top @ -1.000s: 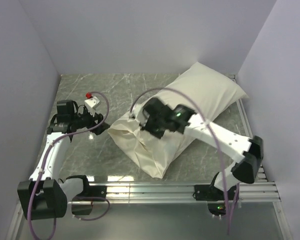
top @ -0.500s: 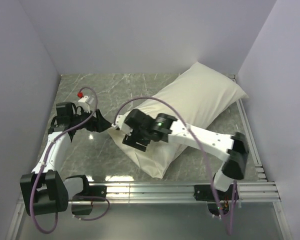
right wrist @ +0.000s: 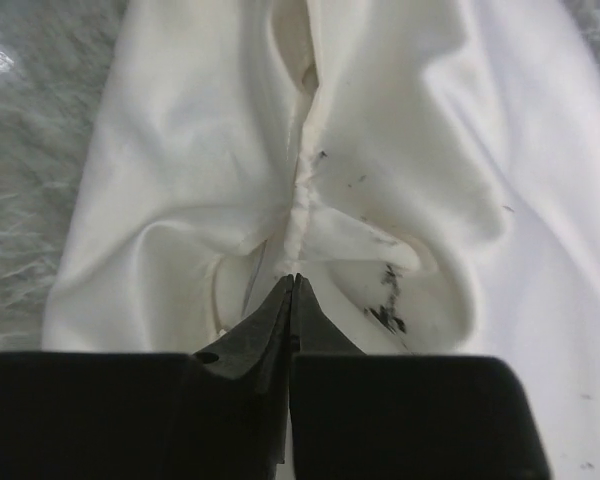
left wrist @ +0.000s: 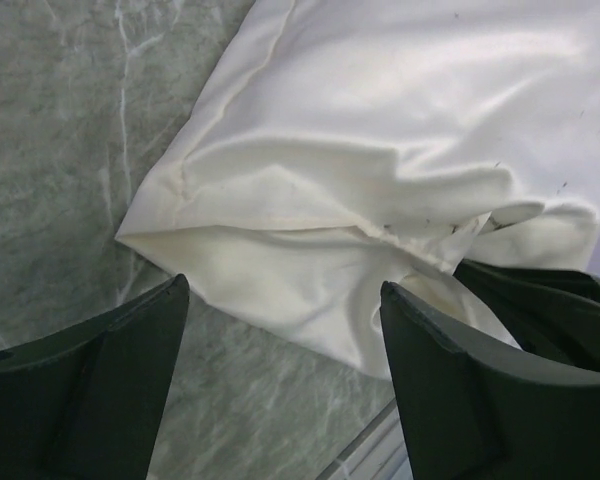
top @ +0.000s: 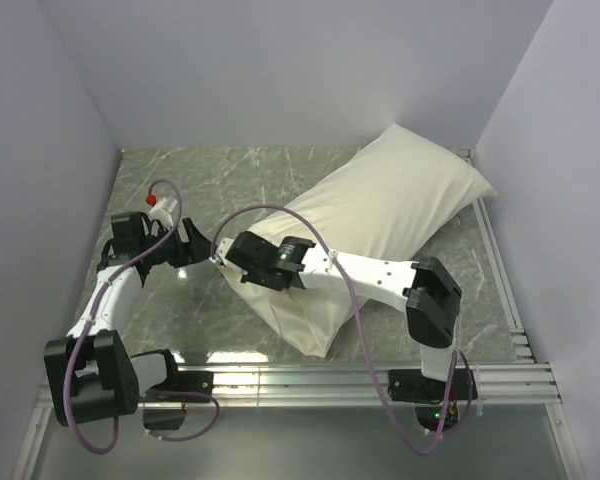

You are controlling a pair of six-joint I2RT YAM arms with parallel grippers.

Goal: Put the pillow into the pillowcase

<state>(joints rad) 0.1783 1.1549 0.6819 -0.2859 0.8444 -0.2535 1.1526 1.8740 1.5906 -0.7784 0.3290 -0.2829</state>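
— Where is the pillowcase sitting right now?

— The pillowcase (top: 315,300) is lying on the desk (top: 180,180), plump along most of its length and going limp and wrinkled at its near end.

— And the pillow?

— Something full is swelling the pillowcase out toward its far end, so the pillow is evidently sitting inside it. I am not making out the pillow's own cloth anywhere, so I cannot tell how far in it is reaching.

— What is the right end effector doing?

— The right end effector (right wrist: 295,280) is reaching across the top of the pillowcase to its left corner. Its fingers are pressing together on a gathered ridge of the pillowcase fabric, which is running straight away from the tips. A few dark specks (right wrist: 385,305) are showing on the cloth just right of that ridge.

— And the left one?

— The left end effector (left wrist: 282,290) is hovering just off the pillowcase's left corner with its fingers spread wide, gripping nothing. In its wrist view the corner, with a hem fold crossing it, is showing between the two fingers, and the right end effector is resting on the cloth beside it.
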